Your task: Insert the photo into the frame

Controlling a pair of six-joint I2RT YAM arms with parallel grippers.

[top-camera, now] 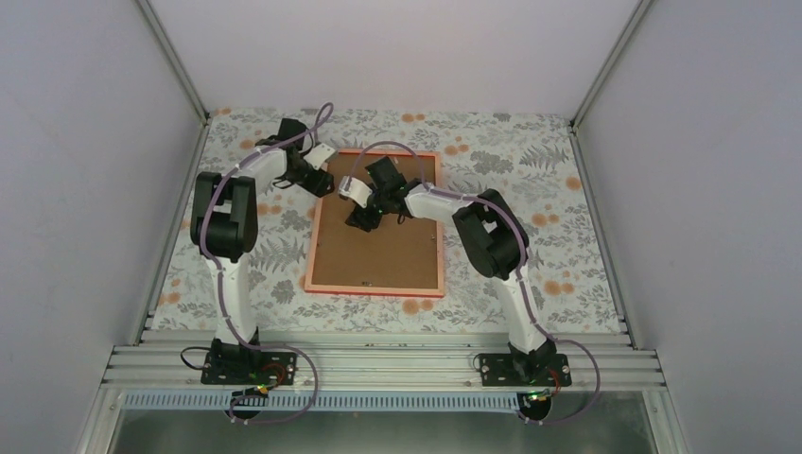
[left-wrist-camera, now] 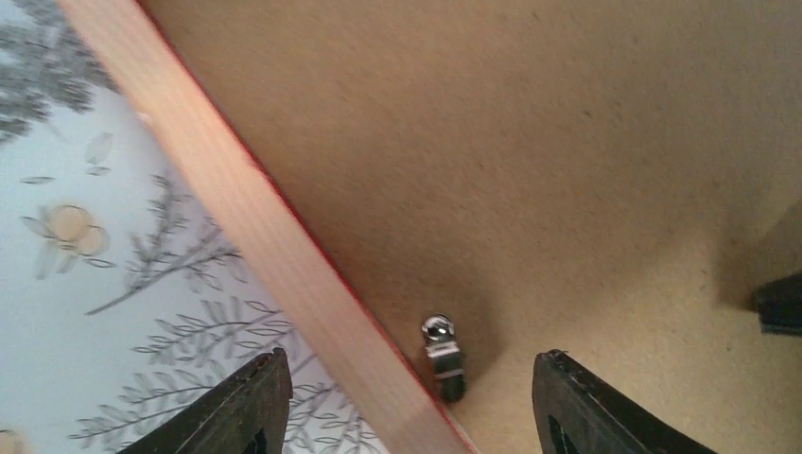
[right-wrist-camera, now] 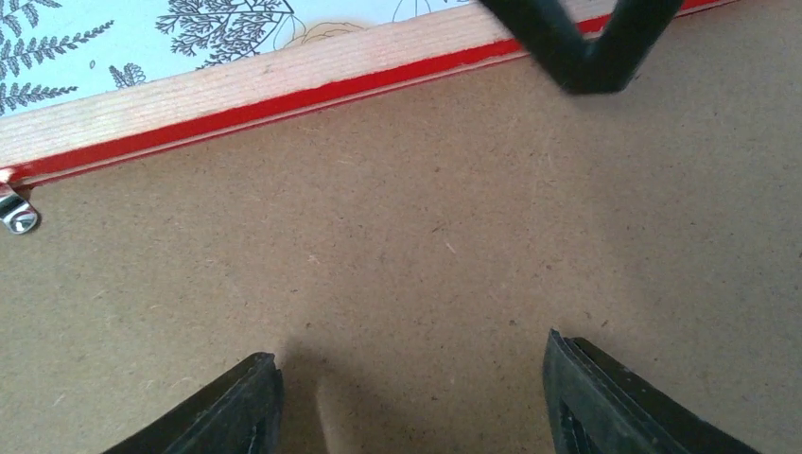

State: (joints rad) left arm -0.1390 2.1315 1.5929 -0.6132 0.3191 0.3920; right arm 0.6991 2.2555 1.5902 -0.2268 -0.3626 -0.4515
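Observation:
The red frame (top-camera: 374,289) lies face down on the table, its pale wooden back rim up. The brown backing board (top-camera: 378,255) sits inside it. The photo is hidden. My left gripper (top-camera: 325,182) is open at the frame's far left edge. In the left wrist view it (left-wrist-camera: 407,378) straddles the rim (left-wrist-camera: 274,255), with a small metal clip (left-wrist-camera: 443,355) between its fingers. My right gripper (top-camera: 364,219) is open and empty, low over the board (right-wrist-camera: 426,236), as the right wrist view (right-wrist-camera: 411,378) shows. The rim (right-wrist-camera: 284,80) runs just beyond it.
The table carries a floral cloth (top-camera: 255,274) round the frame. White walls and metal rails close in the sides and back. The left gripper's dark fingers (right-wrist-camera: 586,47) show at the top of the right wrist view. Another clip (right-wrist-camera: 17,213) sits by the rim.

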